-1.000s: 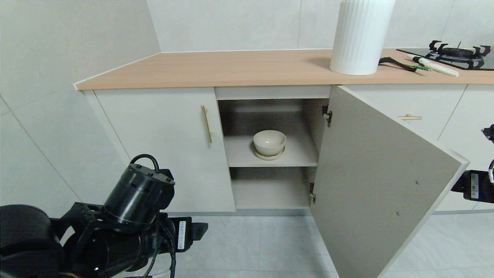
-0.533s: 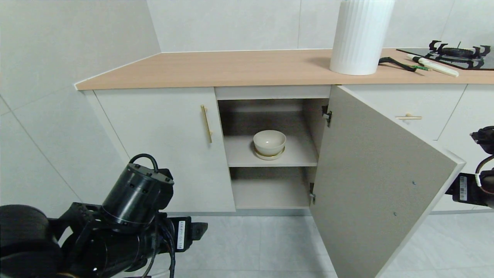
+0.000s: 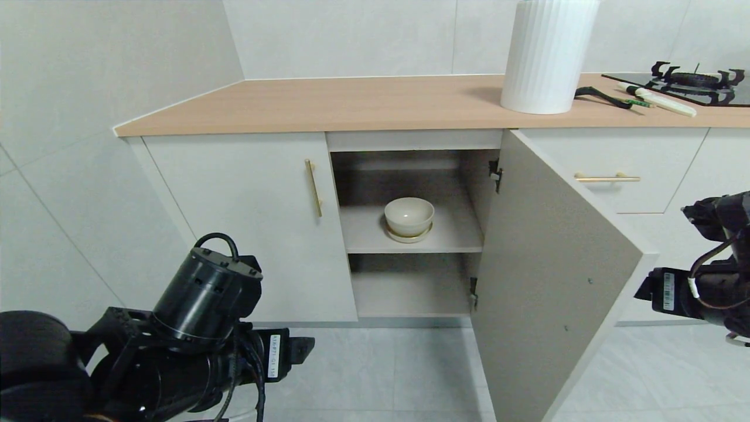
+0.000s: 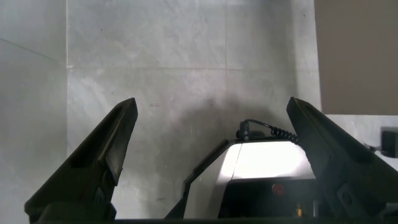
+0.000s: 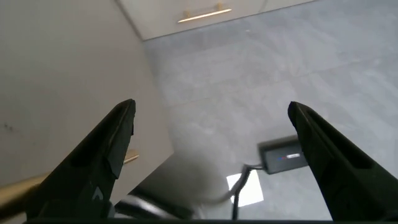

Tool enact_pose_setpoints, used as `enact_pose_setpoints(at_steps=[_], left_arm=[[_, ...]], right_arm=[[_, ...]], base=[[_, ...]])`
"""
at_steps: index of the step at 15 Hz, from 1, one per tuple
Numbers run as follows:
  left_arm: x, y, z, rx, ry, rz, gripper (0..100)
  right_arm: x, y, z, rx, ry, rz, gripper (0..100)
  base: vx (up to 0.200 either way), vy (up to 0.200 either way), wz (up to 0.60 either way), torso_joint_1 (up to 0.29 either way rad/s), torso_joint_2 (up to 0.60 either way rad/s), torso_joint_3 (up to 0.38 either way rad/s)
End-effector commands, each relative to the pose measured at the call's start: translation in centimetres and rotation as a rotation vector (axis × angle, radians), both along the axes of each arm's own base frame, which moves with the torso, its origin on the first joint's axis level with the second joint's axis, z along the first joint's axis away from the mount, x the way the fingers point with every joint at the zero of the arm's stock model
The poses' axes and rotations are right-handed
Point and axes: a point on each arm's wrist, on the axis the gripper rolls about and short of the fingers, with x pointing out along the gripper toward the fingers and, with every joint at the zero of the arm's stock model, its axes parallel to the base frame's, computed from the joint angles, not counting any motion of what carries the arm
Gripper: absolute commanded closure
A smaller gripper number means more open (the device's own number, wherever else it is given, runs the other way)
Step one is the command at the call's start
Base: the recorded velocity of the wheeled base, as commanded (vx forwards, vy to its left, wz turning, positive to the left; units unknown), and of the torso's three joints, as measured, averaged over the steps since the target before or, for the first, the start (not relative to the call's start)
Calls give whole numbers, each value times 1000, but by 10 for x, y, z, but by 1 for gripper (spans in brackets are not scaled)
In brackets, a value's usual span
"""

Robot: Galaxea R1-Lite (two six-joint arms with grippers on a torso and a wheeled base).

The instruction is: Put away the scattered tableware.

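A cream bowl [image 3: 409,215] sits on a small plate [image 3: 408,237] on the middle shelf [image 3: 454,234] of the open cabinet. The cabinet door [image 3: 551,275] stands swung out at an angle to the right of the opening. My right arm [image 3: 703,284] is low at the far right, behind the door's outer face. The right gripper [image 5: 211,109] is open with nothing in it, next to that door face [image 5: 62,93]. Low at the left, my left gripper [image 4: 211,109] hangs open over the floor tiles, far from the bowl.
On the wooden countertop [image 3: 351,105] stand a tall white ribbed vase [image 3: 548,55], some utensils [image 3: 656,98] and a gas hob [image 3: 697,79]. The left cabinet door [image 3: 246,223] is closed. A drawer with a gold handle [image 3: 606,177] is right of the open door.
The cabinet door has swung leftwards, toward the opening. My right arm has come left along with it. The left arm and the bowl have stayed put.
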Motion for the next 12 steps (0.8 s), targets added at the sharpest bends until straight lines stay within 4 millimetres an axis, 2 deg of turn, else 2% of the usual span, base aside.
enact_pose_setpoints(at_steps=[1,4,8,12], left_arm=[[0,0,0,-1,-1,0,0],[0,0,0,0,0,0,0],[-2,1,3,-7,-10,0,0],[-8,5,13,-30,-48,-7,0]], right_arm=[[-4,25,-8,25,4,87,0],[-7,40,-14,35,-4,150,0],[-12,72,-23,110,1,237,0],[6,92,-19,155,-19,381,0]], base=[[0,0,0,0,0,0],[0,0,0,0,0,0],[0,0,0,0,0,0],[0,0,0,0,0,0]])
